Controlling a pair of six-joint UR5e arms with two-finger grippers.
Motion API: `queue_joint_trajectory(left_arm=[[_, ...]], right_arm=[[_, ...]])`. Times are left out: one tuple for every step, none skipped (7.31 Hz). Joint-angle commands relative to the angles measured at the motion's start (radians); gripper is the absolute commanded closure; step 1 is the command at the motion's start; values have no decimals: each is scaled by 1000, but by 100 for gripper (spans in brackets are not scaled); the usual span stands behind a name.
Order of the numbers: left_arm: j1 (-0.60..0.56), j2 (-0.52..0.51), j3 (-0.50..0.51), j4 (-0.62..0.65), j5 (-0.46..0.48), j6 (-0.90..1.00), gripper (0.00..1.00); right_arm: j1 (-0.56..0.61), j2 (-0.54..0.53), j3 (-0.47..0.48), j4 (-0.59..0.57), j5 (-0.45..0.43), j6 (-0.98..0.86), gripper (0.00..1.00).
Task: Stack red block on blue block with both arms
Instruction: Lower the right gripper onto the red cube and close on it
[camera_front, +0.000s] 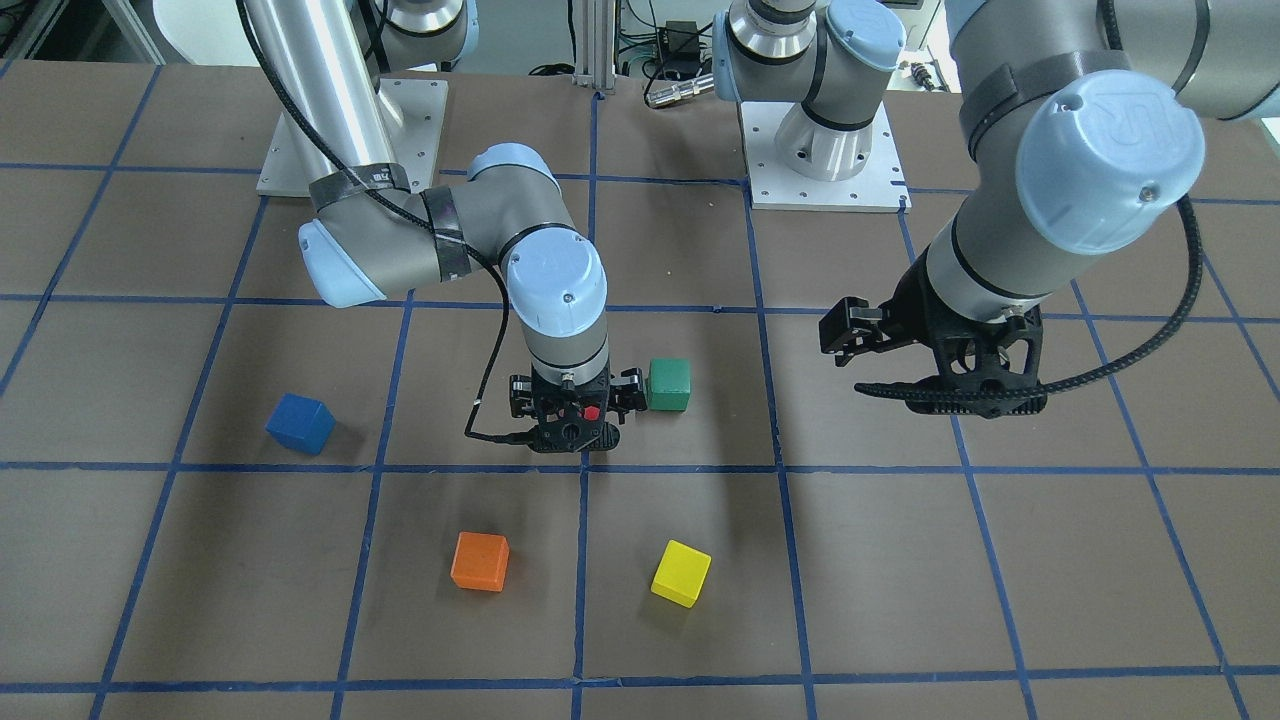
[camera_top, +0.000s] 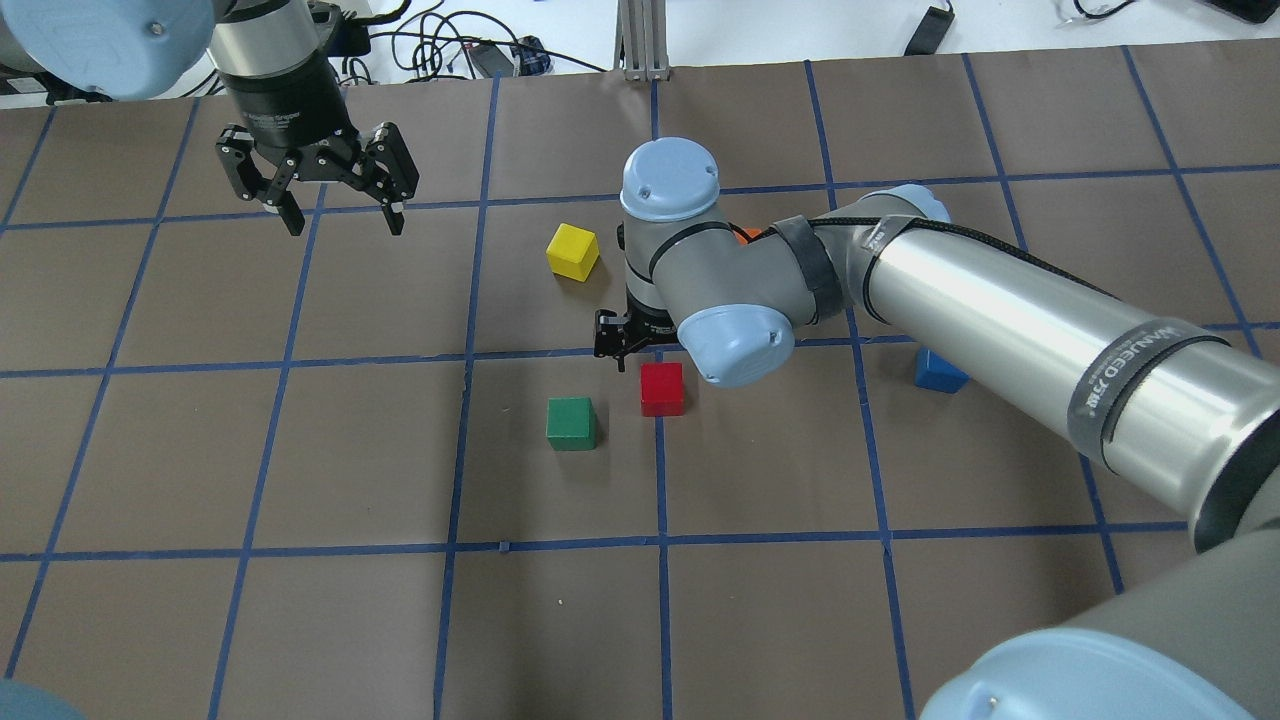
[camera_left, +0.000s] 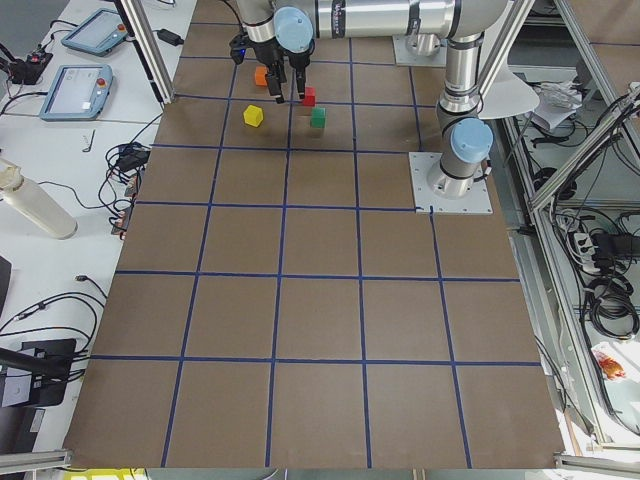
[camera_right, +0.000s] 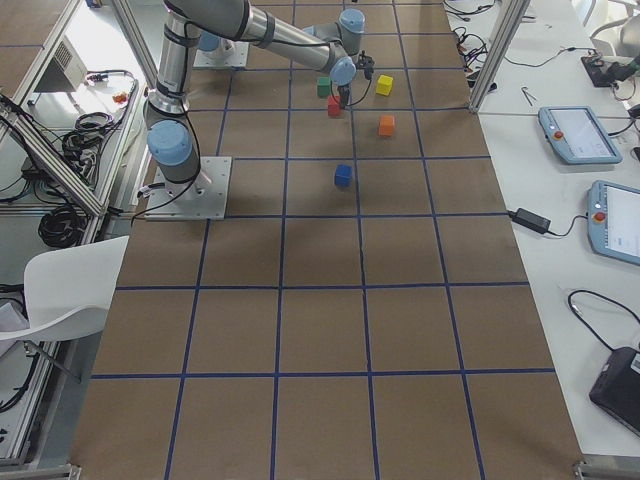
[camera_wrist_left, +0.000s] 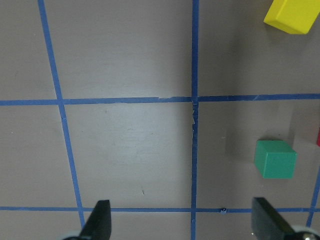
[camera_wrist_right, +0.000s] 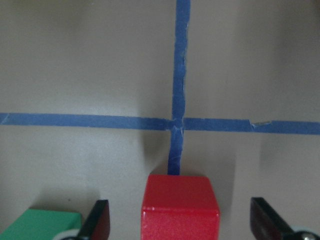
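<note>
Our right pincer (camera_wrist_right: 181, 222) hangs open over the red block (camera_top: 662, 388) at the overhead view's centre; our left pincer (camera_top: 344, 222) is open, upper left. We fear a finger clipping the nearby green block (camera_top: 571, 423), skewing the grasp.

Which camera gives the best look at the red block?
Overhead exterior: the red block shows whole, unobstructed. Right wrist view crops its bottom; front-facing hides most behind the right gripper; side views show it tiny.
</note>
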Motion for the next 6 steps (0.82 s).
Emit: queue_joint_trajectory(left_arm=[[0, -3, -3, -2, 0, 0, 0], [0, -5, -1, -2, 0, 0, 0], [2, -6, -1, -2, 2, 3, 0], [2, -8, -1, 0, 0, 12, 0], [2, -9, -1, 0, 0, 14, 0], [2, -10, -3, 0, 0, 14, 0]], right_arm=[[0, 2, 2, 12, 0, 2, 0], [0, 2, 14, 9, 1, 2, 11], [0, 0, 22, 9, 1, 2, 24], [0, 2, 20, 26, 0, 2, 51], [0, -1, 14, 50, 1, 0, 99], [0, -1, 14, 49, 1, 2, 100]])
